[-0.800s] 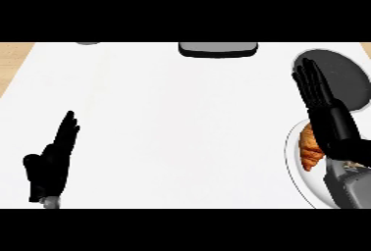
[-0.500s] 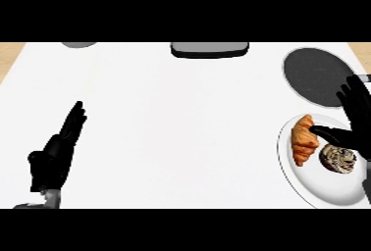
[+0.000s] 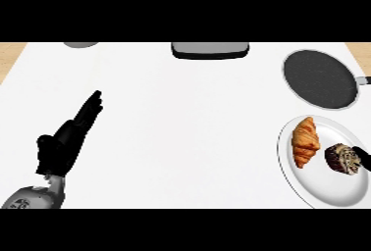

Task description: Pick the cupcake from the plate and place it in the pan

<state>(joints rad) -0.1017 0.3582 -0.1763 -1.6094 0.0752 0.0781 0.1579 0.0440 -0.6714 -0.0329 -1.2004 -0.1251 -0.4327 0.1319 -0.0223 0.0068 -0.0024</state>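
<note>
A dark chocolate cupcake (image 3: 342, 158) sits on the right side of a white plate (image 3: 322, 188) at the counter's right edge. The dark round pan (image 3: 321, 78) lies beyond the plate, its handle pointing right. Only a small black part of my right hand (image 3: 364, 158) shows at the view's right edge, right beside the cupcake. Whether it touches the cupcake is unclear. My left hand (image 3: 64, 142) rests open at the lower left, fingers straight and pointing up, far from the plate.
A golden croissant (image 3: 305, 141) lies on the plate, left of the cupcake. A grey and black appliance (image 3: 210, 50) stands at the counter's far edge, and a grey round object (image 3: 81, 44) shows at the far left. Wood floor shows past both sides.
My right hand has drawn back from over the pan and plate to the right edge, uncovering the cupcake. The left hand shows a little higher in the view.
</note>
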